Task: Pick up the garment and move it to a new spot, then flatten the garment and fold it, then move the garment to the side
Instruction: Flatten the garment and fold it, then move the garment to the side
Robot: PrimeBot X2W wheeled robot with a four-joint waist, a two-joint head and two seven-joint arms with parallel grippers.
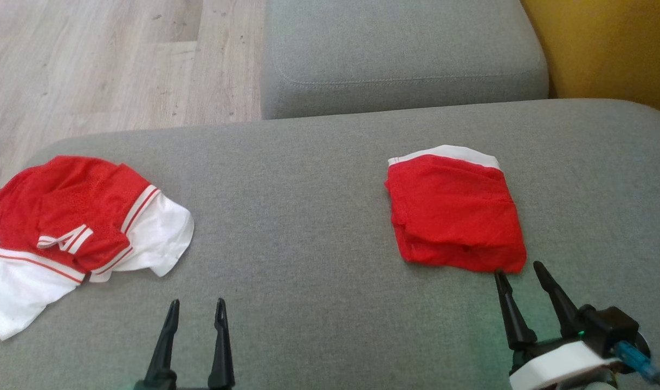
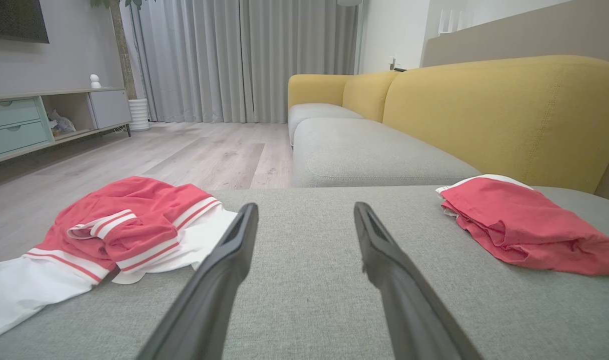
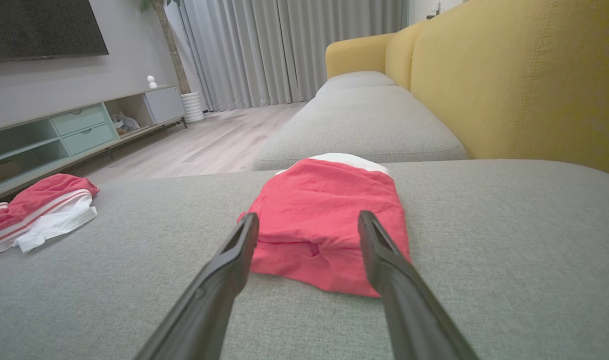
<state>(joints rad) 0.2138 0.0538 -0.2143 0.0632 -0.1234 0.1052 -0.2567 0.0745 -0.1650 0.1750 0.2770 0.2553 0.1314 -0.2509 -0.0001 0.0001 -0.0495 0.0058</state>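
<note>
Seat cushion (image 1: 308, 216) of grey woven fabric, carrying two garments that lie well apart. Toward the robot's right lies a folded red garment (image 1: 454, 214), a compact, roughly rectangular stack with a white edge showing along its far side and its layers loosely aligned at the near edge. Toward the robot's left lies a crumpled red-and-white jersey (image 1: 75, 216), unfolded, with red-striped white bands and white panels spreading out at its near and right sides; it sits close to the cushion's left edge. The left gripper (image 1: 197, 301) hovers low over bare cushion just to the right of the jersey, its two dark fingers spread apart with nothing between them and touching neither garment. The right gripper (image 1: 517, 268) has its fingers likewise spread and empty, the tips right at the near edge of the folded garment; in the right wrist view the garment lies directly ahead, framed between the two fingers. Whether the tips touch the cloth cannot be told. Beyond the seat cushion a second grey cushion (image 1: 400, 54) adjoins a yellow backrest (image 1: 606, 43), with pale wood flooring (image 1: 91, 65) to the left. The left wrist view adds grey curtains (image 2: 244, 60) and a low cabinet with green drawers (image 2: 14, 125).
</note>
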